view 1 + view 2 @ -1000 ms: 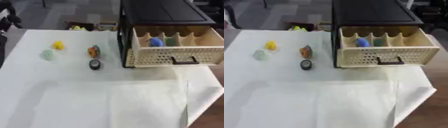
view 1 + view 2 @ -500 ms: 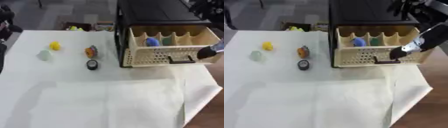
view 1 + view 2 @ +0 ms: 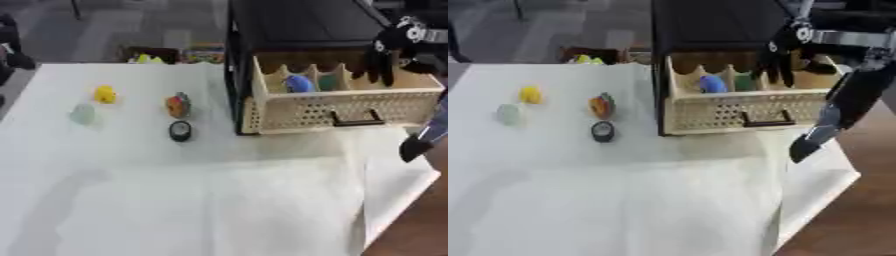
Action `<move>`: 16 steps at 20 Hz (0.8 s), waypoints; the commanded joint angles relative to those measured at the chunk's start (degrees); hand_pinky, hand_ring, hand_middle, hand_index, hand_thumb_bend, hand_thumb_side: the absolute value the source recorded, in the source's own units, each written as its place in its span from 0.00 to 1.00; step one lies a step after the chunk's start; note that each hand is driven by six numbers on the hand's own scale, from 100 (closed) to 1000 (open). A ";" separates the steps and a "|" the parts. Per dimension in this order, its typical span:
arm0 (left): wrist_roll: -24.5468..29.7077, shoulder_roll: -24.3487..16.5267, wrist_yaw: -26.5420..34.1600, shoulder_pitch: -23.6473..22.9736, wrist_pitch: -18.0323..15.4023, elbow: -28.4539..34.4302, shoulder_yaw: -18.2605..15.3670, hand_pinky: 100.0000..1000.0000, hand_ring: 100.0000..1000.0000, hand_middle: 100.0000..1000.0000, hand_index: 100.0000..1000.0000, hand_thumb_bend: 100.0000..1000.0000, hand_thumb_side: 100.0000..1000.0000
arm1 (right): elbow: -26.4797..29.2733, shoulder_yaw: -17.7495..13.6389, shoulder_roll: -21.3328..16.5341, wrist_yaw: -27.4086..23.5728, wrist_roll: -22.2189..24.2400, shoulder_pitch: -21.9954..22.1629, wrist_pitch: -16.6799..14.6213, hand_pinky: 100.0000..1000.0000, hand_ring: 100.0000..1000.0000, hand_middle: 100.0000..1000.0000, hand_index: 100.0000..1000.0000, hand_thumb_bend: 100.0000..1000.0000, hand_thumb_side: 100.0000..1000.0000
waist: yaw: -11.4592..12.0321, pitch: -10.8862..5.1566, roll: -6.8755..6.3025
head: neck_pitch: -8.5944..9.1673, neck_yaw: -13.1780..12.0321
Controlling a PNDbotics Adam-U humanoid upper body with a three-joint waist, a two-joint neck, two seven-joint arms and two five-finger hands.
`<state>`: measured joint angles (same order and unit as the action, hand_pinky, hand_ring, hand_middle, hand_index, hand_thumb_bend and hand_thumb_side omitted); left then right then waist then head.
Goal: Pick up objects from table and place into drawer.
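A white cloth (image 3: 219,200) is spread over the table, and a black cabinet (image 3: 297,25) is set at its far side, toward one o'clock from the middle of the cloth. A cream, perforated drawer (image 3: 346,107) is pulled out of the cabinet's front, with a dark handle (image 3: 354,121) on its face and dividers inside. In its compartments a blue object (image 3: 297,83) is seen, and just beside it at three o'clock a green one (image 3: 328,81). The right hand (image 3: 779,57) is held above the drawer's far right part, at about two o'clock in the view; its dark fingers are pointed downward, fairly straight, and nothing is seen to be held in them. Its arm (image 3: 846,100) is seen at the right edge, with a dark lower part hanging beside the drawer's right end over the cloth. The left hand is partly shown at the left edge of the left eye view. Four objects are left on the cloth well to the left of the drawer, at about ten o'clock from the cloth's middle: a yellow object (image 3: 105,94), a pale green one (image 3: 83,114) just below it at seven o'clock, an orange one (image 3: 178,105) nearer the cabinet, and a small black round one (image 3: 180,131) at six o'clock from the orange one. All four are apart from each other and untouched by the hand
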<state>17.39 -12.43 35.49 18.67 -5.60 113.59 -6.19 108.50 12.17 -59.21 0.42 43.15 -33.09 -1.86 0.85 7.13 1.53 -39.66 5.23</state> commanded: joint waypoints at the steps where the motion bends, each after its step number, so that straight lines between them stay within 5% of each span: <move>1: 0.45 -0.14 -0.55 0.39 -0.15 1.01 0.05 0.55 0.70 0.58 0.72 0.00 0.97 | -0.57 0.62 -1.68 -0.92 3.49 -1.46 0.97 0.00 0.40 0.45 0.68 0.89 0.21 | 0.14 -0.73 -0.06 | 0.85 0.38; 16: 0.41 0.30 -1.31 0.26 0.24 1.01 -0.04 0.55 0.70 0.58 0.70 0.00 0.97 | -0.88 0.87 0.52 -1.25 8.66 2.62 6.53 0.00 0.41 0.46 0.70 0.80 0.19 | -0.03 -0.53 -0.30 | 2.20 0.10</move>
<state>17.85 -11.92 34.35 18.57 -5.31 113.59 -6.16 106.93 14.09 -57.56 -0.31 51.69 -29.95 4.16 0.85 7.22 1.22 -38.14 5.41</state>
